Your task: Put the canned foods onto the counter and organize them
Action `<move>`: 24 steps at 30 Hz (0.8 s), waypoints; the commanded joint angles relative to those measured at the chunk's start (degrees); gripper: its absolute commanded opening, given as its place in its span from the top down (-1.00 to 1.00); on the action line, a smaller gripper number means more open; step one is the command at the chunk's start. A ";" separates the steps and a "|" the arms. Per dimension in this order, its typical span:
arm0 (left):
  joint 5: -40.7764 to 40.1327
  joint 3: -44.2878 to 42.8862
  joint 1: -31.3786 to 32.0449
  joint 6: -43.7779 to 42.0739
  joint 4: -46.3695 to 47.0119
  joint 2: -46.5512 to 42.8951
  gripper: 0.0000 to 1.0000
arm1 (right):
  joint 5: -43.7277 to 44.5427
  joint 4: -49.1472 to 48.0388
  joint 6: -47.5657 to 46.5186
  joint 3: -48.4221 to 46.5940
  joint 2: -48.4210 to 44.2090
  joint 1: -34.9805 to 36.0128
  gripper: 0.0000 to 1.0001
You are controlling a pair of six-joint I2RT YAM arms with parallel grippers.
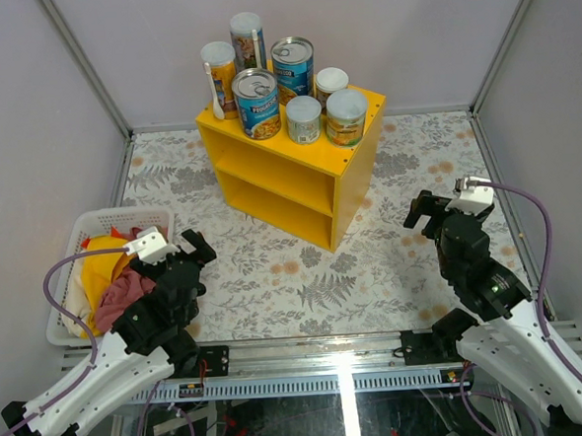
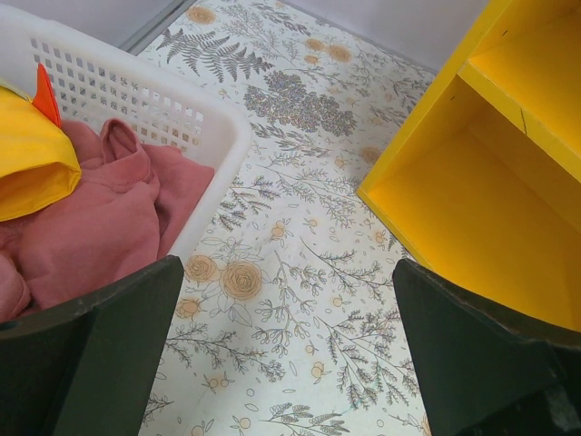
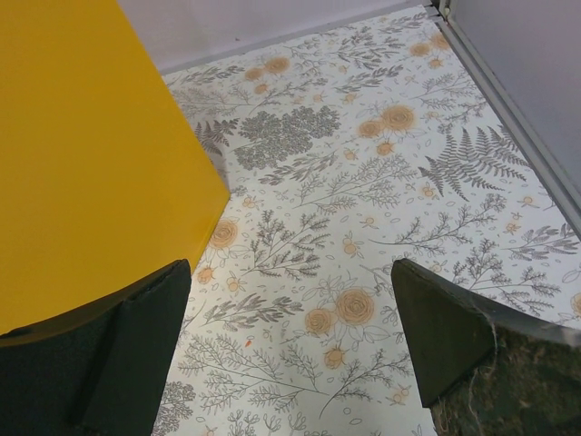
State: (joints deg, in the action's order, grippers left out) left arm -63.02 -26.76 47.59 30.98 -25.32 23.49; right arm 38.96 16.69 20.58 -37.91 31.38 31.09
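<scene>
Seven canned foods [image 1: 293, 75] are up on the flat top of the bright yellow, box-shaped wooden counter [image 1: 355, 189], which sits at the back middle of the floral-patterned tablecloth [image 1: 304, 276]. Every one is upright: long axis vertical, lid to the ceiling.

At the front left corner you've got a wide steel pull-tab can with a blue label [image 1: 255, 104], tab facing up. Behind it on the left is a slim yellow tube with a white lid [image 1: 220, 76], and a taller slim tube [image 1: 247, 38] stands at the very back. A second blue-labelled steel can [image 1: 292, 60] is in the middle, with a short pale-lidded can [image 1: 331, 81] to its right. Two more short cans, a pale-labelled one [image 1: 304, 118] and a yellow-labelled one [image 1: 347, 116], stand side by side along the front right edge. They're packed close, and the overhead view doesn't show which are touching. The counter's two open compartments face the front left.

Your left gripper [image 2: 286, 268] has its fingers spread wide apart. It sits well above the tablecloth, between the white plastic laundry basket [image 1: 123, 212] and the counter. Pink cloth [image 2: 100, 218] and yellow cloth [image 2: 27, 163] lie in the basket.

Your right gripper [image 3: 290, 268] is also spread wide, with only the floral cloth showing between its fingers. It sits just off the counter's right side panel and is gripping nothing.
</scene>
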 commanded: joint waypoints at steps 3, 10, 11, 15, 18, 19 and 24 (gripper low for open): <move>-1.67 0.31 0.13 -0.48 3.13 -0.16 -0.99 | -1.03 -3.62 -1.24 -0.33 0.18 0.29 -0.99; -1.68 0.22 0.14 -0.10 2.09 -0.85 -0.99 | -1.12 -3.37 -1.18 -0.32 0.12 0.29 -0.99; -1.66 0.14 0.18 -0.05 1.92 -0.98 -0.99 | -1.19 -3.35 -1.08 -0.32 0.11 0.29 -0.99; -1.58 0.21 0.13 0.13 1.68 -1.31 -0.99 | -1.26 -3.07 -0.97 -0.32 0.09 0.29 -0.99; -1.63 0.20 0.13 0.13 1.59 -1.25 -0.99 | -1.41 -2.80 -0.72 -0.32 0.00 0.29 -0.99; -1.51 0.22 0.13 0.13 1.59 -1.25 -0.99 | -1.39 -2.68 -0.75 -0.32 -0.08 0.29 -0.99; -1.40 0.19 0.17 0.13 1.51 -1.25 -0.99 | -1.59 -2.21 -0.68 -0.54 -0.07 0.31 -0.99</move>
State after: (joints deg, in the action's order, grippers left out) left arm -63.00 -26.76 47.59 31.00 -25.36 22.76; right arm 37.82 15.99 20.08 -37.89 31.51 31.09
